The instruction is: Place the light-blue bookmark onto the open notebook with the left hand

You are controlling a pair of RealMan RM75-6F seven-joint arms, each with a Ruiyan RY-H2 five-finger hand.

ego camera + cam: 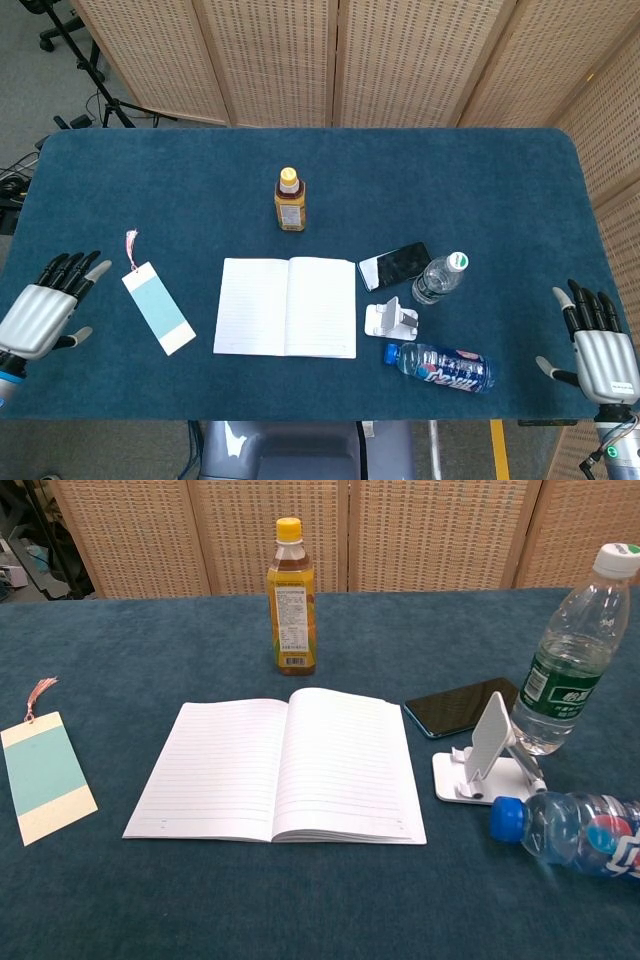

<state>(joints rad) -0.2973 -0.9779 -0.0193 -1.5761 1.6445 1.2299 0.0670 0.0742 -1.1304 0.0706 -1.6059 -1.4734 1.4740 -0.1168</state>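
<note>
1. Surface (480, 180) – dark blue felt carrying everything; the nap may make a flat card hard to lift off.
2. Open notebook (286, 306) – lies flat at centre, pages bare; it sits well apart from the left robot hand.
3. Left robot hand (45, 313) – at the near-left edge, fingers spread, holding nothing, just beside the bookmark but not touching it.
4. Right robot hand (603, 355) – at the near-right edge, fingers apart, empty.
5. Lying water bottle (440, 366), upright water bottle (436, 279), tea bottle (289, 199), phone (398, 264), phone stand (391, 320) – clutter right of and behind the notebook; an overshoot could knock one.
6. Light-blue bookmark (157, 309) – flat, left of the notebook, tassel (131, 246) pointing away. Risk: fingers slide it or fail to get under its thin edge; a weak pinch could drop it short.
</note>
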